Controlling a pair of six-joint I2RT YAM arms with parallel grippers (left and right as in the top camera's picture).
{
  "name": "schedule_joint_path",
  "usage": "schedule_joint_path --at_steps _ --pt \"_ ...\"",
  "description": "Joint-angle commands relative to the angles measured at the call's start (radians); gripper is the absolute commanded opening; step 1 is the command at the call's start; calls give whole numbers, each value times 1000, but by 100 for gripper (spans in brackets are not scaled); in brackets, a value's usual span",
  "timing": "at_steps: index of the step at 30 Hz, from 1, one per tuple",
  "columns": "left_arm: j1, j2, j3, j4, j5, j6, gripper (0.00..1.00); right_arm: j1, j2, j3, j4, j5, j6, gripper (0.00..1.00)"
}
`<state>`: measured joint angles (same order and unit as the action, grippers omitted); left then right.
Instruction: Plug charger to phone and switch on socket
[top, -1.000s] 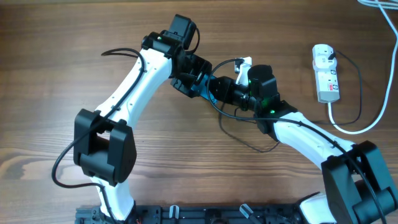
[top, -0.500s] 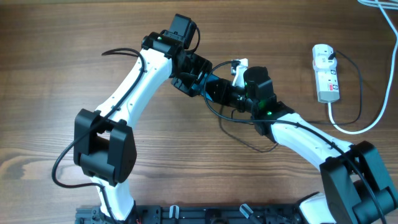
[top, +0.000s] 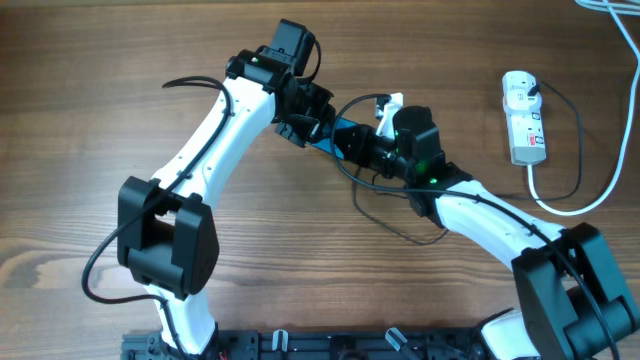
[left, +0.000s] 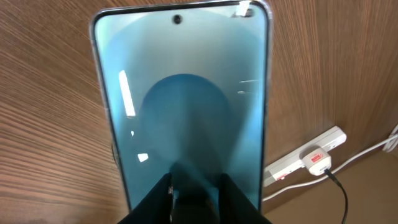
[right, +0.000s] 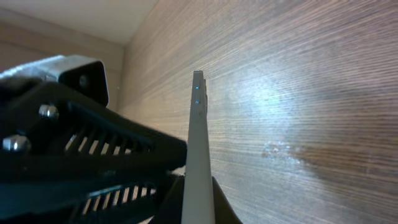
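Brown wood-grain table (top: 80, 100) filling the overhead view, fine streaks running across, soft pale sheen on the wood — beyond its edge, a plain beige surface (right: 56, 15).

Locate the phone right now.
Overhead, the phone is mid-table between the left gripper and the right gripper, well left of the socket.

Counter (top: 80, 120): brown wood — grain runs lengthwise.
White cable (top: 565, 211): thick — curves along the counter's right side.
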<state>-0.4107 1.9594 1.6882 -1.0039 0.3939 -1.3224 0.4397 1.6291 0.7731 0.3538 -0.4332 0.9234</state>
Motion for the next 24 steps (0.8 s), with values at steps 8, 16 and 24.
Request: schedule_joint_path --at_steps 8,16,24 --pt "41 -25 14 85 153 264 43 -248 -129 16 25 -58 229 4" --pt "114 -25 14 419 471 254 65 -253 -176 16 51 22 953 4" --pt "120 -25 14 527 492 233 68 -202 -176 16 107 33 1114 4"
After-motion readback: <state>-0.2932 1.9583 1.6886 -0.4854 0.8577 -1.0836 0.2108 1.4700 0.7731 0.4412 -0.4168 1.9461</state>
